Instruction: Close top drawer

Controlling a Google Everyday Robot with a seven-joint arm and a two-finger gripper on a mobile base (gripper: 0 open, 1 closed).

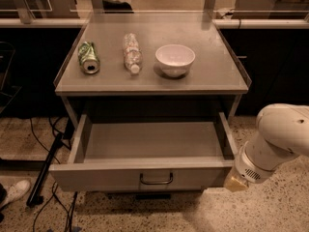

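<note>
Pulled well out beneath the tabletop (217,74), the drawer (96,178) lies empty, its handle (156,180) facing you. Your gripper (235,181) sits low at the drawer's right front corner, seemingly touching it. How far it is open, or whether it holds anything, cannot be told. You are already pushing. The next move calls for square, steady pressure straight inward, ideally nearer centre.

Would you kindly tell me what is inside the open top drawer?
The top drawer shows only bare grey floor; the strip behind its front panel is hidden. The gripper sits at its front right corner.
</note>
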